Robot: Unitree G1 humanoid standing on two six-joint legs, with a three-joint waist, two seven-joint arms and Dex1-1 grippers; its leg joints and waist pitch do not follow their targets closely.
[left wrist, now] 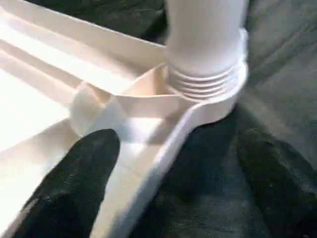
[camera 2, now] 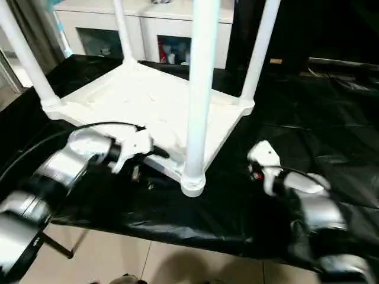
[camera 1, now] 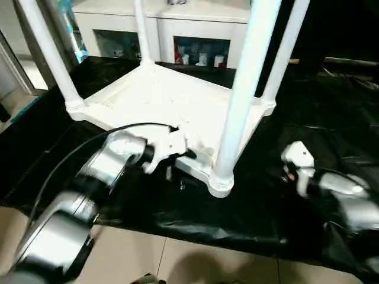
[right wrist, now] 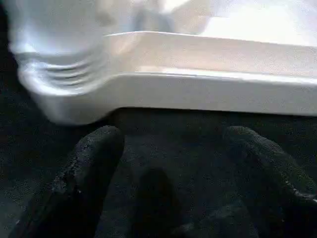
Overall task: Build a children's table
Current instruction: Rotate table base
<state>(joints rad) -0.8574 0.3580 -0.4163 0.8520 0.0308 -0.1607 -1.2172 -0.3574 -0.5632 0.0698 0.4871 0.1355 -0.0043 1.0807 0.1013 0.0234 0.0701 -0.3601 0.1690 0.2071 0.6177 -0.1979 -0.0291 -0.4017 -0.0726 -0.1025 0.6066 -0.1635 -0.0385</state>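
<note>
White children's table (camera 1: 172, 97) lies inverted on the black-sheeted counter (camera 1: 266, 207), its rim between the left fingers (left wrist: 74, 183), spread apart, while right fingers (right wrist: 89, 168) gape just short of it.

The left gripper (left wrist: 173, 183) has its fingers spread wide astride the rim of the children's table (camera 1: 160, 97), beside the near corner. The right gripper (right wrist: 178, 173), fingers parted, points at that corner from the other side, just short of it.
</note>
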